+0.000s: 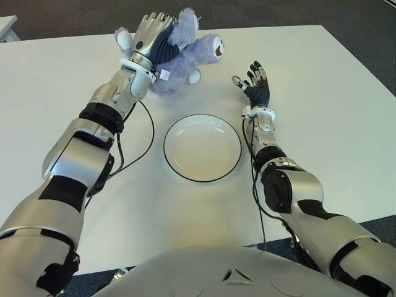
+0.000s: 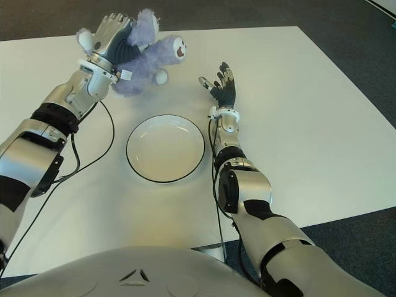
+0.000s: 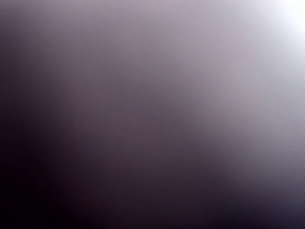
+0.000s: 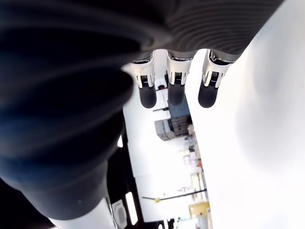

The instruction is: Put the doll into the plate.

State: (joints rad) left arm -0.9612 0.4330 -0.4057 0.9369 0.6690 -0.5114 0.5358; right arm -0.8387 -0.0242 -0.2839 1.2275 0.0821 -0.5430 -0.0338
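A purple plush doll (image 1: 189, 57) with a pale face is held up above the far part of the white table (image 1: 322, 93), beyond the plate. My left hand (image 1: 151, 34) is on top of it, fingers curled around its body. The left wrist view shows only a purple blur, with the doll pressed close to the camera. The white plate (image 1: 202, 148) with a dark rim sits empty in the middle of the table, nearer to me than the doll. My right hand (image 1: 255, 80) shows to the right of the plate's far side, fingers (image 4: 176, 93) spread and holding nothing.
A black cable (image 1: 148, 133) loops from my left arm over the table, just left of the plate. The table's far edge runs close behind the doll, with dark floor (image 1: 297, 12) beyond it.
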